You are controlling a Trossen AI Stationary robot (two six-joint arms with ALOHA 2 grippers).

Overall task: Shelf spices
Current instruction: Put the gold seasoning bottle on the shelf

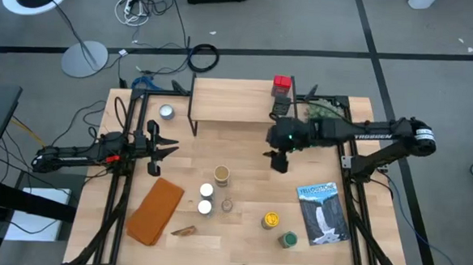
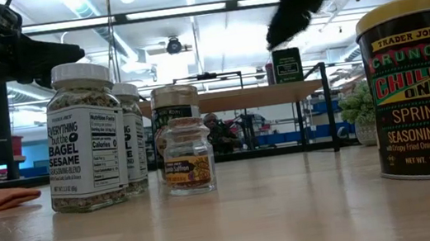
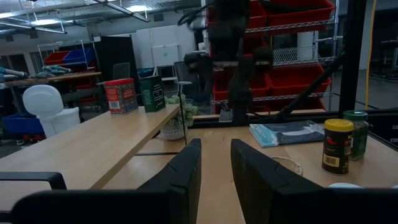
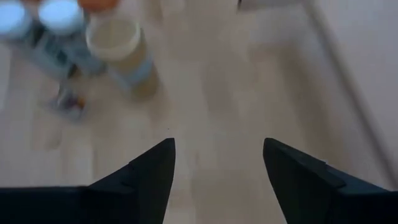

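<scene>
Already two spices, a red tin (image 1: pixel 282 84) and a dark one (image 1: pixel 280 107), sit on the shelf (image 1: pixel 238 100). Empty, fingers apart, the right gripper (image 1: pixel 279 162) hovers just before the shelf; next it must reach the tan-topped jar (image 1: pixel 221 175). Left gripper (image 1: pixel 171 146) waits, fingers apart.

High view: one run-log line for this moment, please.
right gripper: open, empty, above table | left gripper: open, waiting | shelf: two spices on it

orange cloth (image 1: pixel 156 212) is laid flat near the desk's (image 1: pixel 244 149) front left corner | waterfall booklet (image 1: pixel 322 212) is spotted on the right side | flat silver tin (image 1: pixel 166 111) sits at the back left | spiky green plant ball (image 1: pixel 319 109) is parked at the back right
</scene>
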